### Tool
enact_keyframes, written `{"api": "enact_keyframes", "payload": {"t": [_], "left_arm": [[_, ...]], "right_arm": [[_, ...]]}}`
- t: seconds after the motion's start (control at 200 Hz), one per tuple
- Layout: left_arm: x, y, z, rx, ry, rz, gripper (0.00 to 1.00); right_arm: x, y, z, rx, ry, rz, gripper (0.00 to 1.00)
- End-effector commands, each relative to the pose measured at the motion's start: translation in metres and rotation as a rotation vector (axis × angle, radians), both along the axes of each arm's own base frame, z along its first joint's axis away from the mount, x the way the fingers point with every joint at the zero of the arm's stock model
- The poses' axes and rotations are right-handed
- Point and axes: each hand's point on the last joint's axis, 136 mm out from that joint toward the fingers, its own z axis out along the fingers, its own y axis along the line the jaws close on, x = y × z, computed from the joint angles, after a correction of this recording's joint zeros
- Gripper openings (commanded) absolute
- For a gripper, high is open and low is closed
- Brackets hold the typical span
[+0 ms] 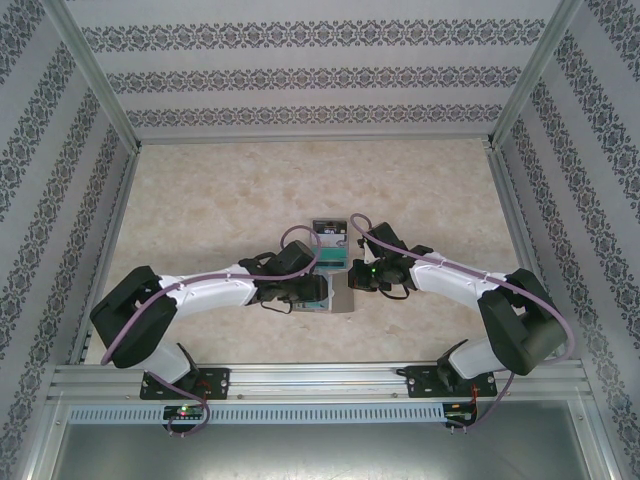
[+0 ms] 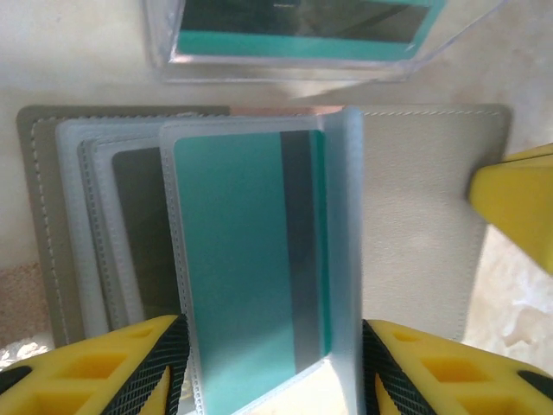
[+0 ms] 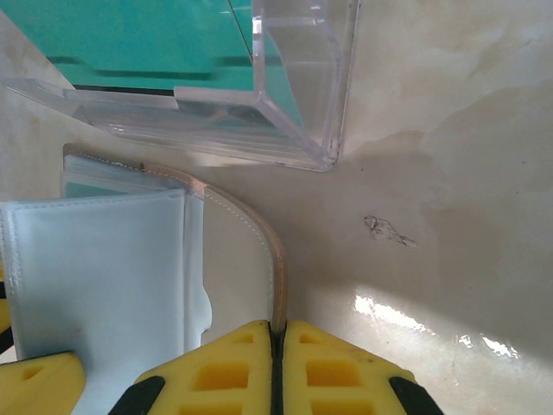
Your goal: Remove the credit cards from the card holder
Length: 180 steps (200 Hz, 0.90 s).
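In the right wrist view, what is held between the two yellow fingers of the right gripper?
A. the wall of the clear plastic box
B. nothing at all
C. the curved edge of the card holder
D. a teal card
C: the right gripper is closed on the tan curved edge of the card holder, while the clear box lies apart beyond it.

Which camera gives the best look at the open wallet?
The left wrist view: the card holder lies open, with a teal credit card plainly seen. The right wrist view shows its curled edge pinched in the right hand; the top view shows it small and partly covered.
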Motion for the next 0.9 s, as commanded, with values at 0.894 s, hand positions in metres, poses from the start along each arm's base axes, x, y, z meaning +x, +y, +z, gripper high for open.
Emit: {"api": "enact_keyframes", "payload": {"t": [0.894], "left_arm": [[0.008,0.04,0.0,0.118,-0.026,0.036,0.47]], "right_arm": [[0.011,-0.022,0.033,-0.084,-0.102,-0.024,0.36]]}}
